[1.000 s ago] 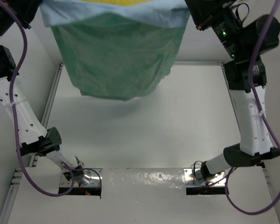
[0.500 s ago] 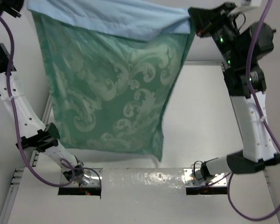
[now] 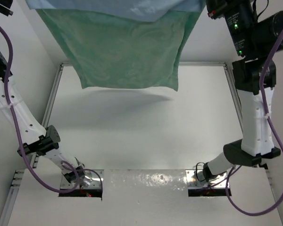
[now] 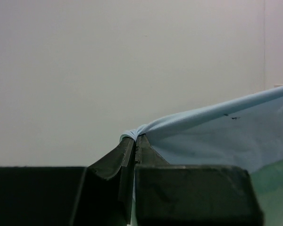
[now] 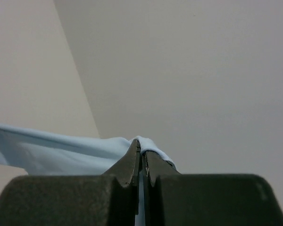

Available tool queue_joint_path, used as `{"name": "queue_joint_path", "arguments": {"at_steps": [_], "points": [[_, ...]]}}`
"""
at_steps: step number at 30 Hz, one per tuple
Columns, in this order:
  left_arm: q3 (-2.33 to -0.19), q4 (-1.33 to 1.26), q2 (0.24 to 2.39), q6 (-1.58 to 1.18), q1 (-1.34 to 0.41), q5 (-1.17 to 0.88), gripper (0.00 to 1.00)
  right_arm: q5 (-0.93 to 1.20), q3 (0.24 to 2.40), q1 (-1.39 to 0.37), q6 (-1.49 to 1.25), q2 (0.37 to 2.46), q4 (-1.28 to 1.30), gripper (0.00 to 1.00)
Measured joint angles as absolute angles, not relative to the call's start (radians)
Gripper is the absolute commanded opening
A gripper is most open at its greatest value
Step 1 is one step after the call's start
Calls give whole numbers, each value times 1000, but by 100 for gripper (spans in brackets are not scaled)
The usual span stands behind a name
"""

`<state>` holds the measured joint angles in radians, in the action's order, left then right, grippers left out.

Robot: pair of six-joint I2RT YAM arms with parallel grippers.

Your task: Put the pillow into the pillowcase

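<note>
left gripper (image 4: pixel 134 137) and right gripper (image 5: pixel 141 143) are pinching pillowcase (image 3: pixel 127 52) corners; i'm dangling it, not seeing any pillow, so stuffing's unconfirmed.

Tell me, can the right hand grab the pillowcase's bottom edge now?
Probably not: the right hand is shut on a top corner of the pillowcase, and its bottom edge hangs well below.

A robot lab cell: plain white walls (image 4: pixel 108 70) around a white table (image 3: pixel 132 136).

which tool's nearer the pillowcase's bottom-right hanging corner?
Right. Right tool pinches the pillowcase at its top edge, above that corner; left tool pinches the opposite end.
</note>
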<state>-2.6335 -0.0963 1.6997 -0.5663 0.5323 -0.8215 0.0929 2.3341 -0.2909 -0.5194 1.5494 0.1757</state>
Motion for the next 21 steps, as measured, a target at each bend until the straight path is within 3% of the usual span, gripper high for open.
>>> {"name": "queue_joint_path", "arguments": {"at_steps": [2,5,6,11,13,15,17,21], "points": [[-2598,-119,1681,-581,538,-836,0,99,2300,-291,-517,1526,139,0],[-2427,-126,1589,-576,510,-838,0,66,1871,-291,-519,1290,25,0],[-2424,-107,1585,-576,510,-849,0,60,1839,-293,-516,1262,71,0],[-2646,-123,1689,-588,579,-838,0,97,2283,-297,-503,1512,149,0],[-2621,-171,1668,-603,583,-840,0,89,2221,-297,-496,1480,112,0],[-2541,-173,1633,-587,563,-839,0,67,1923,-296,-495,1321,19,0],[-2469,-127,1620,-554,533,-853,0,54,1813,-299,-490,1265,44,0],[-2445,-23,1657,-432,465,-799,0,38,2003,-299,-463,1437,96,0]]}}
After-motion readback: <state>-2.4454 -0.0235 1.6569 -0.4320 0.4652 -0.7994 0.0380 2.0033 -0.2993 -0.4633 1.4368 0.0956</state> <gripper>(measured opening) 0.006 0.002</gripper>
